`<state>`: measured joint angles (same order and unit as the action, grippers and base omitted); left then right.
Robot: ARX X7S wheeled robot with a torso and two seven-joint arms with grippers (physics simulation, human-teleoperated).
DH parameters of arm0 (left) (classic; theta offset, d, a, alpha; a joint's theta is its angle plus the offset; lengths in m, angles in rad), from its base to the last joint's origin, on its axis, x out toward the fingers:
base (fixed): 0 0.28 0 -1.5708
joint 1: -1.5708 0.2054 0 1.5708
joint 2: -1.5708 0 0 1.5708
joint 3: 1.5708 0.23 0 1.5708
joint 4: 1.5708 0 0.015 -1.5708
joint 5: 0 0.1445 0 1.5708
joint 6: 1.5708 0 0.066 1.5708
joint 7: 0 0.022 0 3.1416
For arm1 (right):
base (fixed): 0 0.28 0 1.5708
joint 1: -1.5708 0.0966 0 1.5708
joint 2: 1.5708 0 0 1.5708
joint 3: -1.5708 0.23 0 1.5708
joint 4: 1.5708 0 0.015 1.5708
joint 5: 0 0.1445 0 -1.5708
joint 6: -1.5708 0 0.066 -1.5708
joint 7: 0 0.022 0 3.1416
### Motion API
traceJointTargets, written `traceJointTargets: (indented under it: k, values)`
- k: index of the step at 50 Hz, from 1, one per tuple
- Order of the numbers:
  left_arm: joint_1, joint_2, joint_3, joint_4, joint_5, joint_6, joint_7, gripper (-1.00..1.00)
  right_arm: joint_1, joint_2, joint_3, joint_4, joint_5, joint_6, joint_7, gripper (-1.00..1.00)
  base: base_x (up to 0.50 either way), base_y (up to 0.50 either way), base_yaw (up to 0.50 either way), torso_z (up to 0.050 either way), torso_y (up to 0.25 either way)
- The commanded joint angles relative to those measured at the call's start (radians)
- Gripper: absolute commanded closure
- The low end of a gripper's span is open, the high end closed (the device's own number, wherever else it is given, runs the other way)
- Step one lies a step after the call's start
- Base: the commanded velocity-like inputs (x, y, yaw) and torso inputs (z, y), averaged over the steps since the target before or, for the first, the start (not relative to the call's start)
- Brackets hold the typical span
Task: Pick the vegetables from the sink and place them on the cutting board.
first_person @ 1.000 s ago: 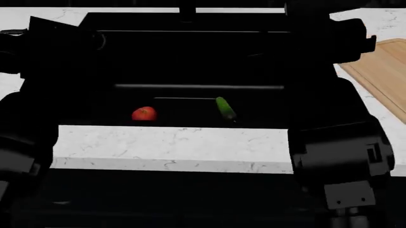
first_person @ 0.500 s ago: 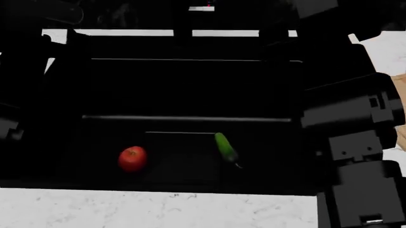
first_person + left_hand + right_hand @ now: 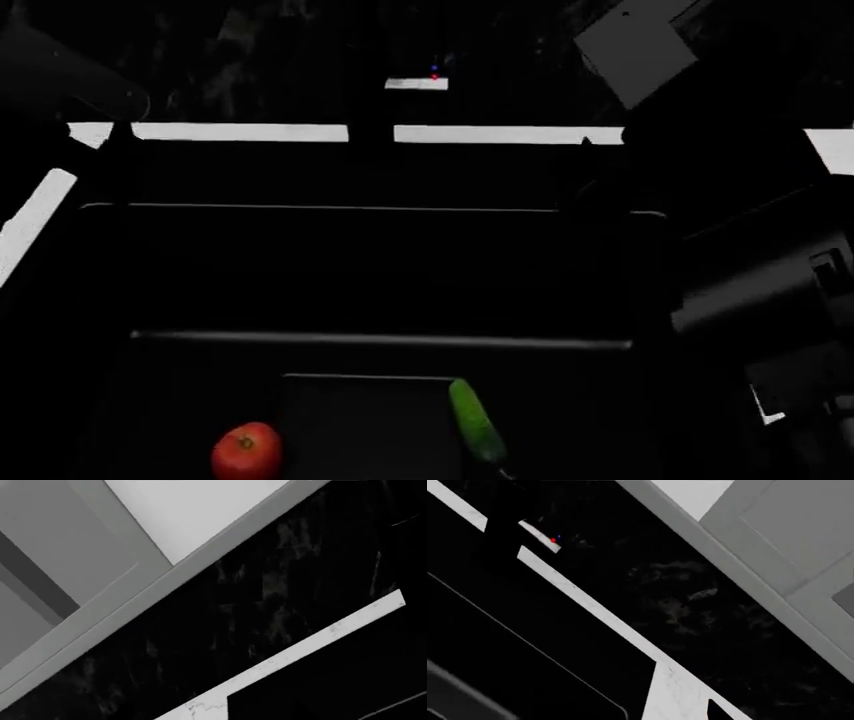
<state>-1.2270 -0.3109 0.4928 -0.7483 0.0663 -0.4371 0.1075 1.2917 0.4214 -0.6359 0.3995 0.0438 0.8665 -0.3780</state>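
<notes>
Black sink (image 3: 374,290) w/ 1 tomato (image 3: 247,451), 1 cucumber (image 3: 477,432), both end effector states can't tell

Tomato (image 3: 247,451) left of cucumber (image 3: 475,422), both in the sink (image 3: 374,290), countertop (image 3: 240,132) behind.

The tomato (image 3: 247,451) looks smooth and glossy red; the cucumber (image 3: 475,432) has a dull green skin; the sink (image 3: 374,280) is matt black; the countertop (image 3: 240,132) is white veined marble.
</notes>
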Motion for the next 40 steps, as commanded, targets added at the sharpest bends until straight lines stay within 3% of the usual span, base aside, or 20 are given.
traceJointTargets:
  k: [1,6,12,19,25,26,28,40]
  values:
    - [0.150,-0.192,0.040,0.504,0.046,-0.254,0.236,-1.00,-0.005,0.107,-0.084,-0.251,-0.032,0.184,-0.208,-1.00,0.50,0.00,0.00,0.000,0.000]
    - [0.175,-0.250,0.016,0.625,0.022,-0.309,0.281,-1.00,-0.037,0.153,-0.109,-0.345,0.001,0.232,-0.275,-1.00,0.50,0.00,0.00,0.000,0.000]
    - [0.202,-0.330,0.079,0.748,0.021,-0.329,0.389,-1.00,-0.054,0.197,-0.147,-0.458,0.022,0.279,-0.330,-1.00,0.50,0.00,0.00,0.000,0.002]
    - [0.330,-0.454,0.018,1.009,-0.090,-0.399,0.496,-1.00,-0.105,0.265,-0.135,-0.658,0.101,0.400,-0.412,-1.00,0.43,0.00,0.00,0.000,0.002]
    - [0.389,-0.436,-0.044,0.995,-0.117,-0.367,0.444,-1.00,-0.117,0.265,-0.132,-0.684,0.113,0.403,-0.417,-1.00,0.00,0.00,0.00,0.000,0.000]
    - [0.385,-0.415,-0.070,0.979,-0.139,-0.423,0.437,-1.00,-0.115,0.264,-0.130,-0.685,0.115,0.409,-0.417,-1.00,0.00,0.00,0.00,0.000,0.000]
    - [0.395,-0.439,-0.022,0.982,-0.115,-0.399,0.456,-1.00,-0.111,0.265,-0.123,-0.691,0.121,0.419,-0.422,-1.00,0.00,0.00,0.00,0.000,0.000]
    - [0.436,-0.470,-0.008,1.043,-0.150,-0.390,0.507,-1.00,-0.092,0.268,-0.134,-0.724,0.157,0.475,-0.465,-1.00,0.00,0.00,0.00,-0.006,-0.229]
